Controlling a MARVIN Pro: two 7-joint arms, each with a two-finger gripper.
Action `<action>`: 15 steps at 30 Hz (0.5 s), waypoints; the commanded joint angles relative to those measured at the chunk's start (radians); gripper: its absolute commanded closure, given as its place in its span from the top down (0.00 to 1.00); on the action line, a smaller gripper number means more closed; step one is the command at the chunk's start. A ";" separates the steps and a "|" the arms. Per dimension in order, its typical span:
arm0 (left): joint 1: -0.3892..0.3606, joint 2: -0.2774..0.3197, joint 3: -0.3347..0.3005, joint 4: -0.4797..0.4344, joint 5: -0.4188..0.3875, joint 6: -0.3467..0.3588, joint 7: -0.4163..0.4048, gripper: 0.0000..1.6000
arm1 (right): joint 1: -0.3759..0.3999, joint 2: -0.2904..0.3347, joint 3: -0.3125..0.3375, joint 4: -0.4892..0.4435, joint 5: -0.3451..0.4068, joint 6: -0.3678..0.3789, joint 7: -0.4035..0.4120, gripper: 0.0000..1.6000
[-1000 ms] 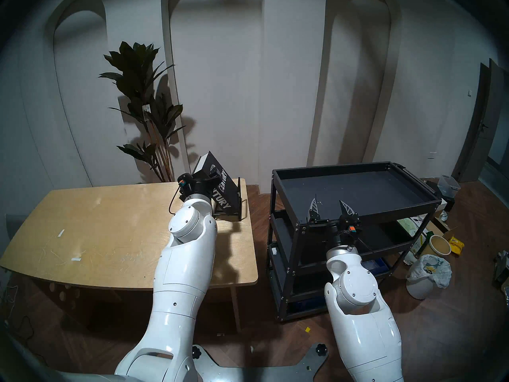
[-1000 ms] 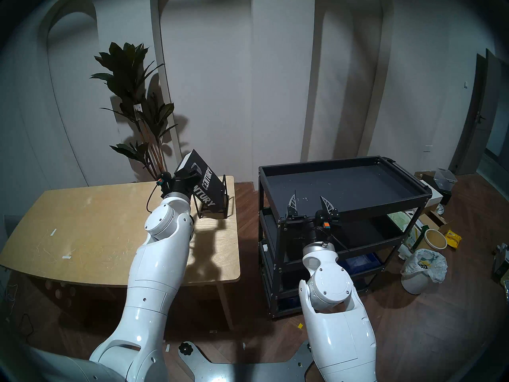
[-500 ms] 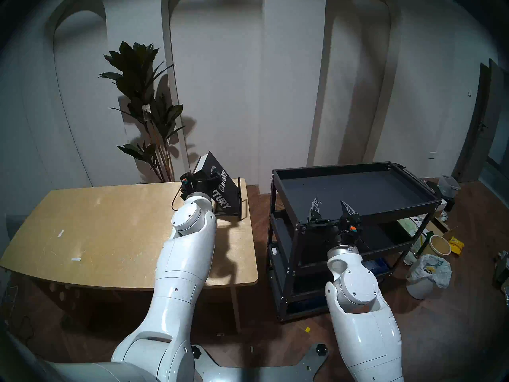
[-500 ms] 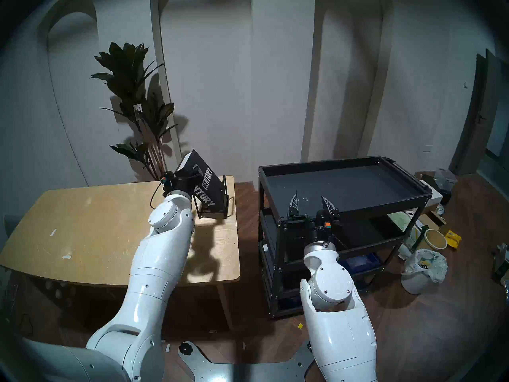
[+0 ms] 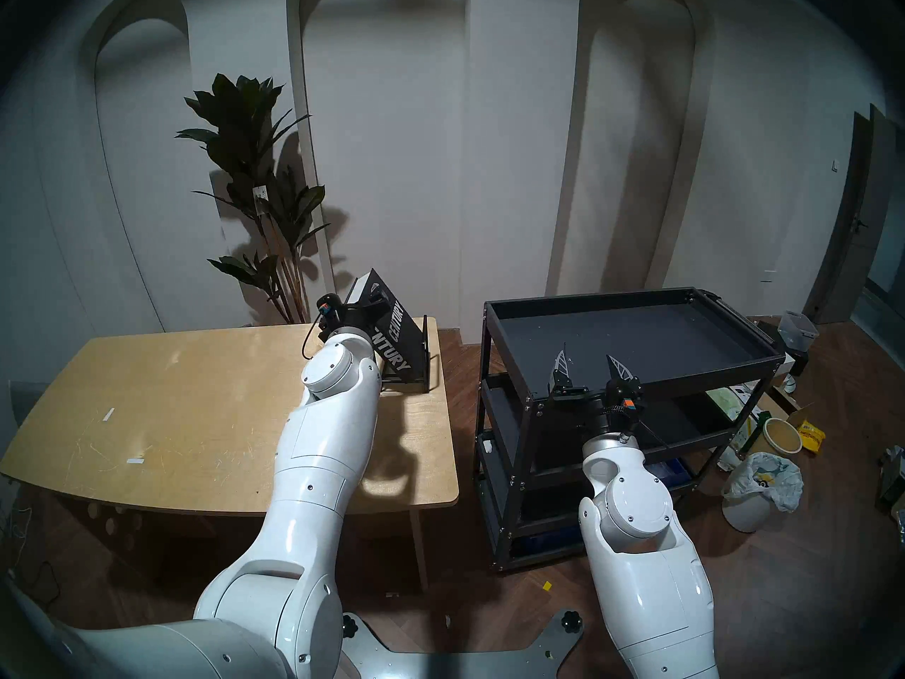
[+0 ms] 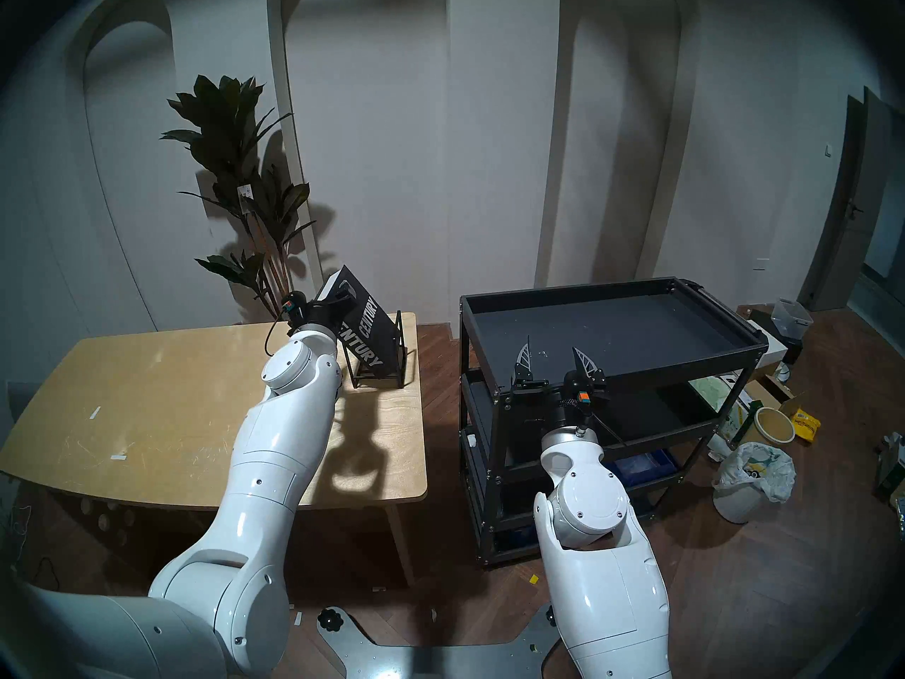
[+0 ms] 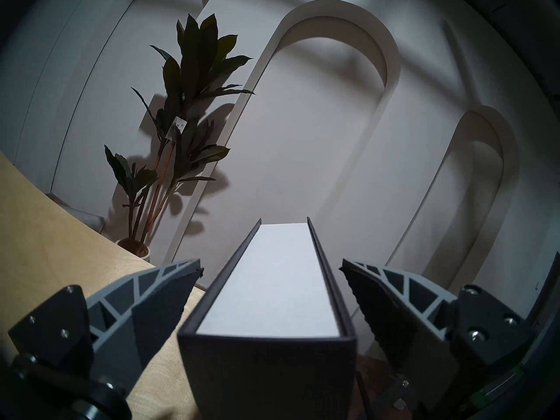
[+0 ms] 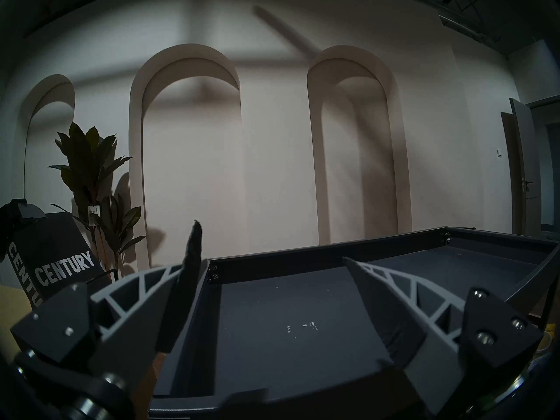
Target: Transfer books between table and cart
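Note:
A thick black book (image 5: 397,334) lettered "CENTURY" leans tilted in a thin black wire stand (image 5: 425,365) at the far right corner of the plywood table (image 5: 196,394). My left gripper (image 5: 365,300) is open and straddles the book's upper end. In the left wrist view the book (image 7: 272,277) shows its white page edges between the fingers (image 7: 169,277), with a gap on each side. My right gripper (image 5: 586,352) stands open and empty over the front left of the black cart's (image 5: 587,298) bare top tray. The right wrist view shows the tray rim (image 8: 327,252) and the book (image 8: 54,258) far left.
A tall potted plant (image 5: 254,173) stands behind the table beside the book. A strip of wooden floor separates table and cart. Right of the cart lie a bagged white bin (image 5: 759,482), a round tub (image 5: 782,435) and boxes. The cart's lower shelves hold dark items.
My left arm has reached farther forward and its gripper has moved a little at the same height. The right gripper has barely shifted. The book still leans in its stand.

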 commanded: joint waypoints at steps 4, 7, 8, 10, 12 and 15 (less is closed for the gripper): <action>-0.054 -0.002 -0.003 -0.001 -0.025 0.007 -0.023 1.00 | 0.010 -0.008 0.002 -0.050 0.019 -0.006 0.001 1.00; -0.054 -0.002 -0.005 0.001 -0.033 0.010 -0.026 1.00 | 0.008 -0.006 0.003 -0.060 0.022 -0.004 0.001 1.00; -0.054 -0.002 -0.005 0.001 -0.036 0.011 -0.027 1.00 | 0.008 -0.006 0.003 -0.062 0.023 -0.003 0.001 1.00; -0.054 -0.002 -0.006 0.001 -0.042 0.015 -0.028 1.00 | 0.007 -0.006 0.003 -0.066 0.025 -0.001 0.000 1.00; -0.054 -0.002 -0.005 0.004 -0.045 0.016 -0.029 1.00 | 0.006 -0.006 0.004 -0.073 0.027 0.004 -0.001 1.00; -0.057 -0.002 -0.006 0.017 -0.053 0.022 -0.030 1.00 | 0.005 -0.007 0.006 -0.078 0.031 0.005 -0.003 1.00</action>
